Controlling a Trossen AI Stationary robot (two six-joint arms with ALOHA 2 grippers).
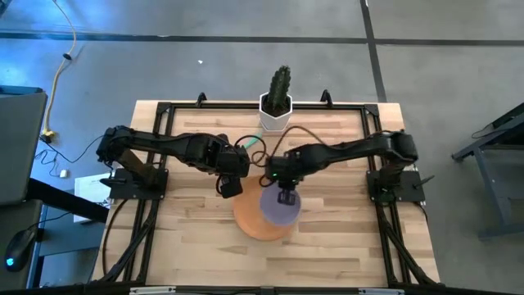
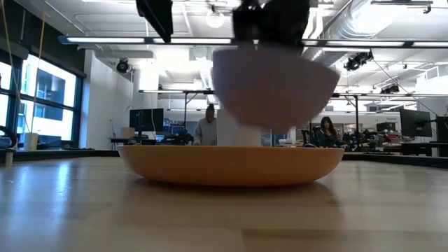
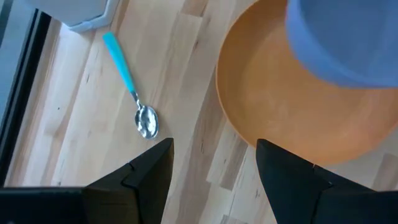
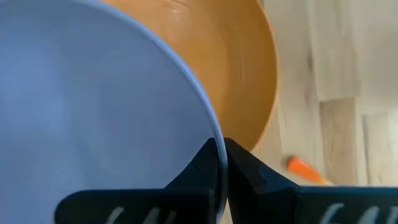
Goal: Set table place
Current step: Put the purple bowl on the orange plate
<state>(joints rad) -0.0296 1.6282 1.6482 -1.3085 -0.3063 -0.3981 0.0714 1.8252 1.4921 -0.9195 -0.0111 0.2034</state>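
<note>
The round orange plate (image 1: 250,225) lies flat on the table (image 1: 344,246). My right gripper (image 1: 286,195) is shut on the lilac bowl (image 1: 281,211) and holds it above the plate (image 2: 231,164); in the low view the bowl (image 2: 273,87) hangs clear of it. My left gripper (image 3: 214,168) is open above bare wood just left of the plate (image 3: 280,112), touching nothing. The teal-handled spoon (image 3: 130,87) lies on the table beyond the left gripper. Only the orange handle of the fork (image 4: 305,169) shows, beside the plate (image 4: 245,81). My right gripper pinches the bowl's rim (image 4: 211,134) on its far side, one finger inside the bowl and one outside. The fingers come from above, pointing down. The bowl is lifted clear, upright, hanging below the fingers over the plate.
A white pot with a green cactus (image 1: 277,111) stands at the table's far edge, behind both grippers; its corner (image 3: 81,12) shows near the spoon. Bare planks lie on the near side and to both sides of the plate. People sit in the room beyond the table.
</note>
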